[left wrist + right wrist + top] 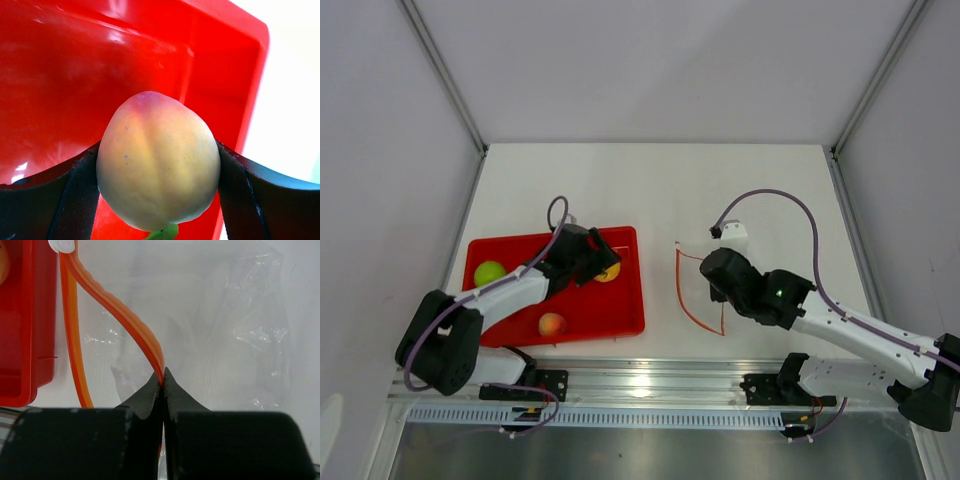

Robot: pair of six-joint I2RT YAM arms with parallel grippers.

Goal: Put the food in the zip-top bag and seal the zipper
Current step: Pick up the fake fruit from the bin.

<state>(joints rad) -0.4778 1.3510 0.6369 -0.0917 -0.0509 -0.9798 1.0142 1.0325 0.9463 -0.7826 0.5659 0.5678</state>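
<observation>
The yellow-orange fruit (158, 170) sits in the red tray (600, 310), close to the tray's far right corner. It has a pink blush on top and a bit of green leaf at its near edge. The left gripper (601, 262) is down over it, and its black fingers (75, 200) lie against the fruit on either side. No gap shows between pad and skin, so it is clamped on the fruit. The green apple (490, 272) lies in the tray's far left part. The peach (552, 324) lies near the tray's front edge. Both are well apart from the gripper.

The clear bag (250, 315), its upper side lifted at the mouth, lies crinkled on the white surface (650, 190), just to the right of the tray. Its outline is hard to make out apart from the orange zipper (125, 315) along its mouth. The strip curves up off the surface. A second orange line runs beside it, nearer the tray wall. A small white tab (62, 245) sits at the strip's far end.

The right gripper (163, 375) has its fingertips pressed together on the zipper strip, pinching it where it rises highest. In the overhead view this gripper hangs over the bag, with its arm reaching in from the right.
</observation>
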